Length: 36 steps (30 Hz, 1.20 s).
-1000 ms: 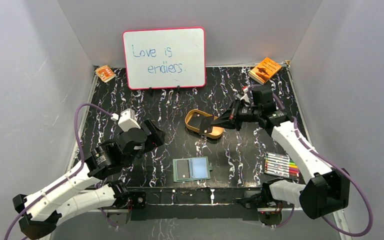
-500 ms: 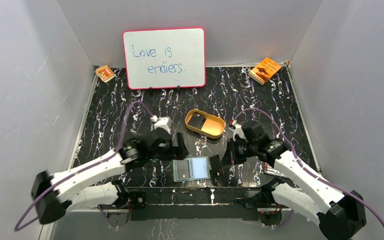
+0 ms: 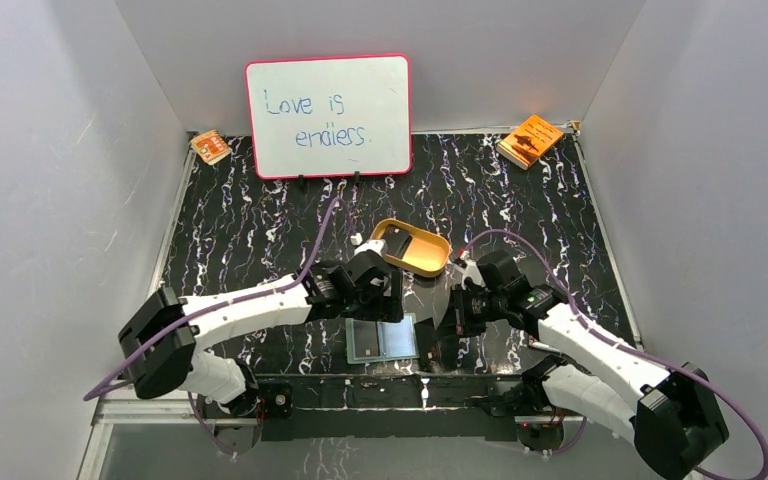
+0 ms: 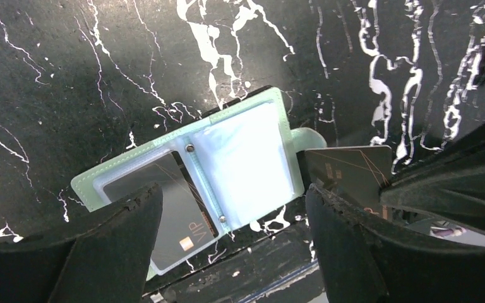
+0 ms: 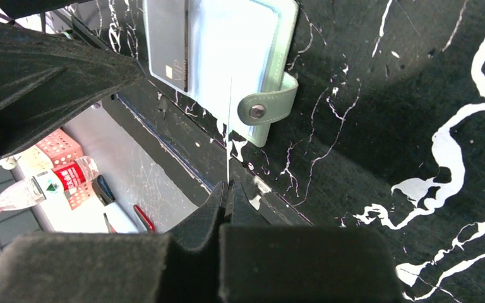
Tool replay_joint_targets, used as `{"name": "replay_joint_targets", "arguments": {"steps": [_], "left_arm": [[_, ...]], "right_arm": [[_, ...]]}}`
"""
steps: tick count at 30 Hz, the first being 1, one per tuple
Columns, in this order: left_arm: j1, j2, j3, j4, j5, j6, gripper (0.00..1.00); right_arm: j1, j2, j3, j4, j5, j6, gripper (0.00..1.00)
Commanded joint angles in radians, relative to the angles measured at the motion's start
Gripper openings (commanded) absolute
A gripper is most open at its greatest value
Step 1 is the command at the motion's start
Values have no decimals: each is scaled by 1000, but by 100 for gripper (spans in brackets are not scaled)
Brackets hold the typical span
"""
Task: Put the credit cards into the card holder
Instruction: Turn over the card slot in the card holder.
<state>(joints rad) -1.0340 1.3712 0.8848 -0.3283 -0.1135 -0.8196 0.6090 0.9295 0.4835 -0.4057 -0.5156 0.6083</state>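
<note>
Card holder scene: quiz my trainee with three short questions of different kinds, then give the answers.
1. True or false: the card holder lies open.
2. Which one holds a credit card: A, the left gripper, or B, the right gripper?
3. Fill in: the pocketed card reads ___.
Key: 1 true; 2 B; 3 VIP.
</note>
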Motion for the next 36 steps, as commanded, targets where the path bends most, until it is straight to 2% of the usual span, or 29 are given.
{"name": "replay_joint_targets", "arguments": {"steps": [1, 5, 11, 28, 36], "left_arm": [[-4, 57, 38, 6, 10, 8, 79], [-4, 116, 70, 6, 26, 23, 77], [-5, 157, 100, 15, 49, 26, 67], [-14, 278, 64, 31, 65, 22, 57], [-15, 298, 23, 13, 37, 22, 44]], "right_arm": [[3, 5, -19, 53, -4, 32, 0], [2, -19, -39, 40, 11, 47, 0], [4, -55, -60, 18, 17, 56, 0], [5, -129, -84, -7, 30, 64, 0], [6, -95, -63, -2, 2, 29, 0]]}}
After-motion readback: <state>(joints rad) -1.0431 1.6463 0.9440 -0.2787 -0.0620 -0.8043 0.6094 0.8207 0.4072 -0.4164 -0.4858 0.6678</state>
